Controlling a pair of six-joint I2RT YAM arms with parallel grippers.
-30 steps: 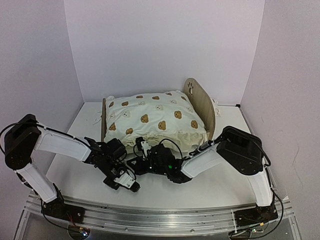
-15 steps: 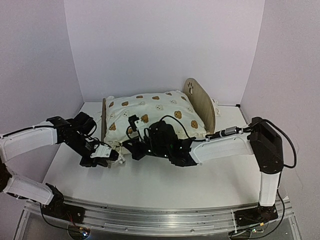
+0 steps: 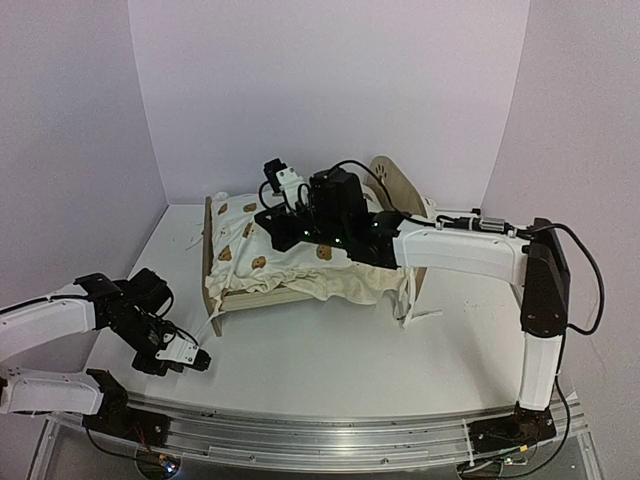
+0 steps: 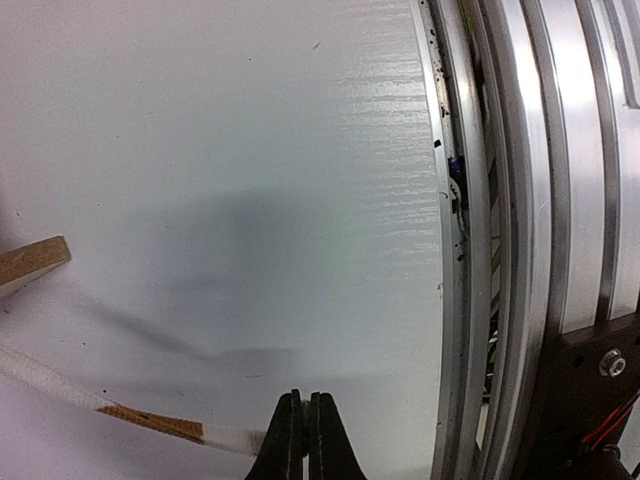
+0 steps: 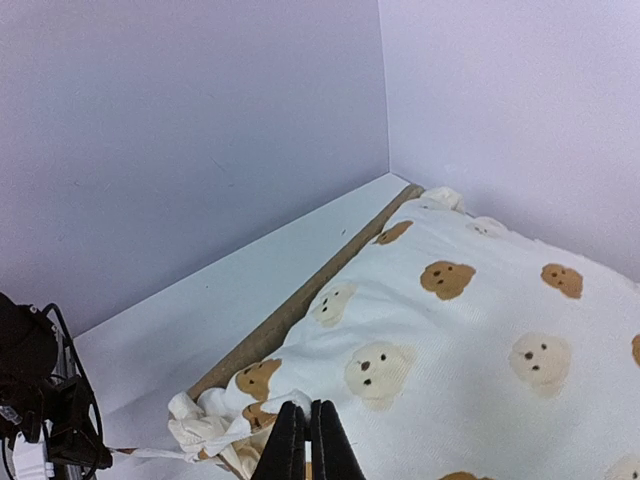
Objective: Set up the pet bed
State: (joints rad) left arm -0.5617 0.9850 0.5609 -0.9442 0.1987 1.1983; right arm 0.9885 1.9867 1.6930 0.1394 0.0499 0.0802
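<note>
So, pet bed (image 3: 250,297): toward the back of the table (image 3: 330,365), headboard (image 3: 404,200) on the right, footboard (image 3: 208,262) on the left.
Bedding (image 3: 340,272): a cream bear-print cover lies over the frame, spilling off the near side.
Right gripper (image 3: 272,230): fingers pressed together, high over the cover near the footboard end; whether they pinch cloth, I cannot tell.
Left gripper (image 3: 198,358): near the front left edge, fingers closed on a thin white strip (image 4: 60,390) that runs taut from the bed's near corner.
</note>
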